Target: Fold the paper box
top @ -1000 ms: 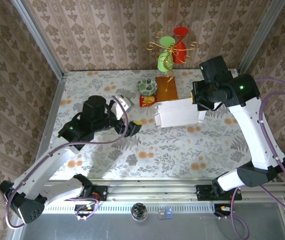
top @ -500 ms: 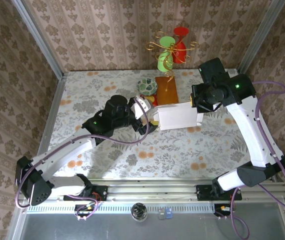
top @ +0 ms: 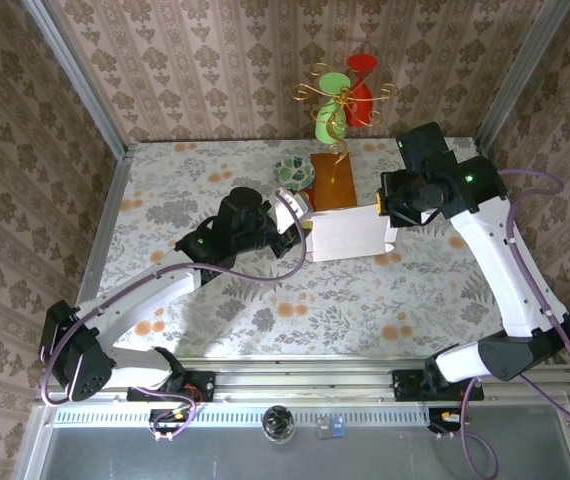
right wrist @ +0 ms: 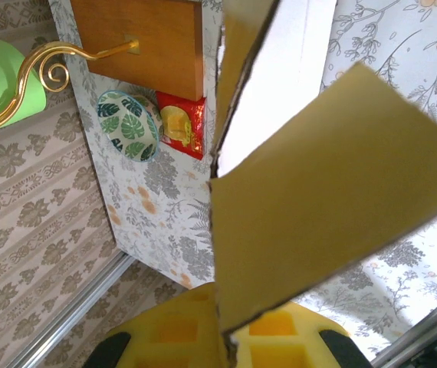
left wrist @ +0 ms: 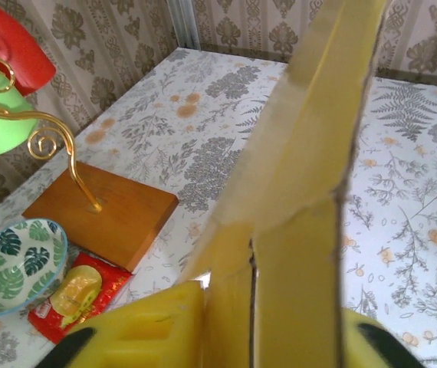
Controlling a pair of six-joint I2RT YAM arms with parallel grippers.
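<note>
"While both arms are on it, where is the box [top: 348,232]?"

"Up off the table [top: 195,190], just in front of the board [top: 332,180], between the two arms. The left gripper [top: 300,235] is still closing on its left end. The right gripper [top: 390,208] is pinched tight on a panel at its right end."

"So how far along is the fold?"

"Part way, I'd judge. From above it reads as a white-faced shape with walls partly raised, not a flat sheet. But the right wrist view has a flap [right wrist: 333,184] standing out loose, and the left wrist view shows panels meeting at a crease with the seam open."

"What's left, then?"

"Turning in the loose flaps, tucking the ends and setting it down as a closed box, as far as I can tell. Whether any tab is locked yet, I can't see."
</note>
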